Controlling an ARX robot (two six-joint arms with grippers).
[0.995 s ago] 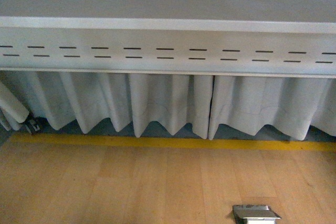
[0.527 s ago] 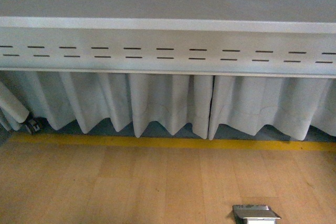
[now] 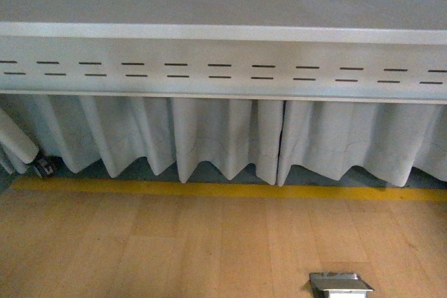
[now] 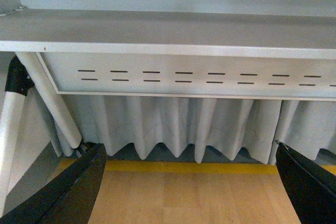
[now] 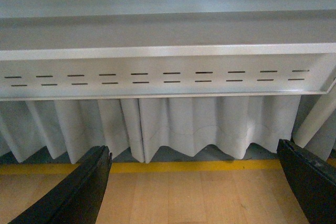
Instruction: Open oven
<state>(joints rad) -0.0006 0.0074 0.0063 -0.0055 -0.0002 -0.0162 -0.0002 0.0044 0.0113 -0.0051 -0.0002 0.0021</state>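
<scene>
Left gripper (image 4: 188,150) and right gripper (image 5: 192,148) hang with fingers spread wide, facing a pleated white curtain (image 3: 223,137).

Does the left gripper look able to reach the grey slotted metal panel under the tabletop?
Probably yes: the left gripper is open, facing the grey slotted metal panel, with nothing between them.

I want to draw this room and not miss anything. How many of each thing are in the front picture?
Table: 1
Table leg: 1
Wheel: 1
Curtains: 2, one left and one right
Yellow line: 1
Wood floor: 1
Metal floor box: 1
Total: 8
</scene>
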